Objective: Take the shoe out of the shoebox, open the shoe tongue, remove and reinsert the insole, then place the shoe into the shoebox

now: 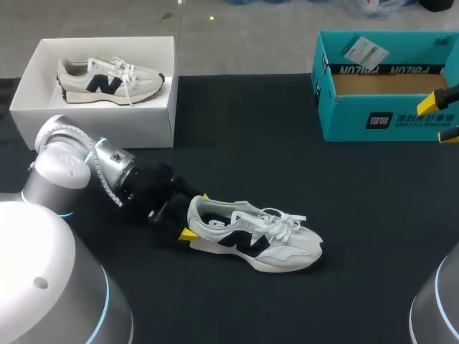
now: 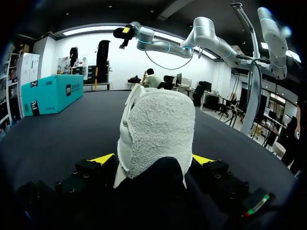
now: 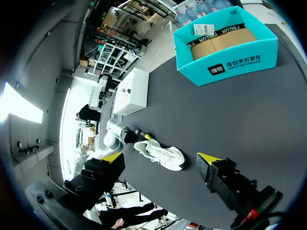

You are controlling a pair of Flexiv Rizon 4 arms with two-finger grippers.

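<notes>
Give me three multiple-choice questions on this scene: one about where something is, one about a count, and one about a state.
1. Where does the left gripper grip the loose shoe?
A. toe
B. heel
C. laces

2. How many shoes are in view?
A. one
B. two
C. three

3. What state is the right gripper in?
A. open, holding nothing
B. shut on a shoe
C. shut on the teal box

Answers:
1 B: its yellow tips sit on either side of the heel.
2 B: there is the loose shoe, plus a second shoe in the white shoebox.
3 A: its fingers stand wide apart with nothing between them.
</notes>
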